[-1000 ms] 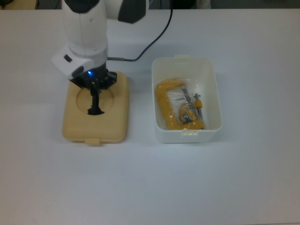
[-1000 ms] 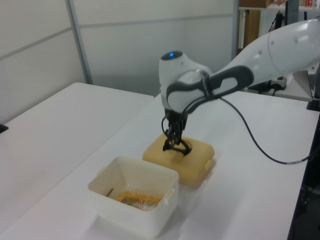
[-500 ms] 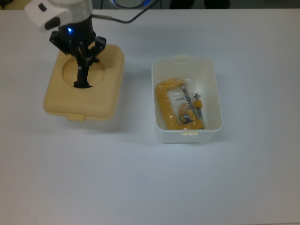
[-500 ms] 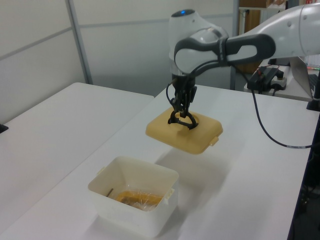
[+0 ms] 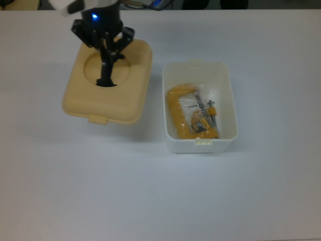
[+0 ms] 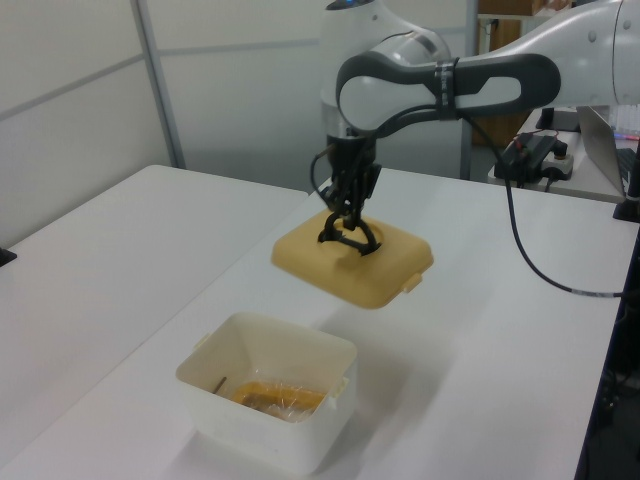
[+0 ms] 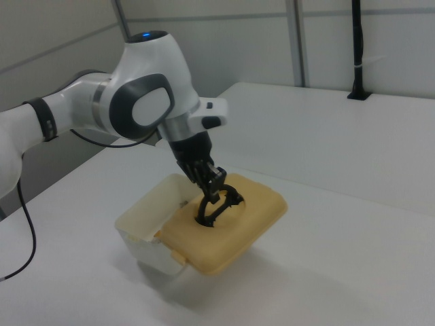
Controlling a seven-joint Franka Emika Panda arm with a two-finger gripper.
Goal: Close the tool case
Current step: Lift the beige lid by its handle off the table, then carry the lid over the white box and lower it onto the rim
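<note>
Tool case parts sit apart: the white tub point(image 5: 199, 106) stands right of centre in the top view on the pale surface point(image 5: 160, 201), and the tan lid point(image 5: 108, 83) hangs in the air at the upper left of that frame, clear of the surface, as its shadow in the left view shows. The gripper point(image 5: 106, 70) points down into the lid's round recess point(image 5: 105, 68), and its jaws are drawn in narrow around the black handle point(image 6: 345, 238), holding the lid up by it. The lid is a smooth, matte plastic slab with rounded corners and a small latch tab point(image 5: 98, 119) on its lower edge in the top view; it hangs slightly tilted in the right view. The tub is thin-walled plastic, rectangular with rounded corners and a tab on each short side. Inside lies a yellow clamp point(image 5: 184, 116) with dark metal parts, wrapped in clear crinkled film. A black cable point(image 6: 545, 270) trails from the arm in the left view.
</note>
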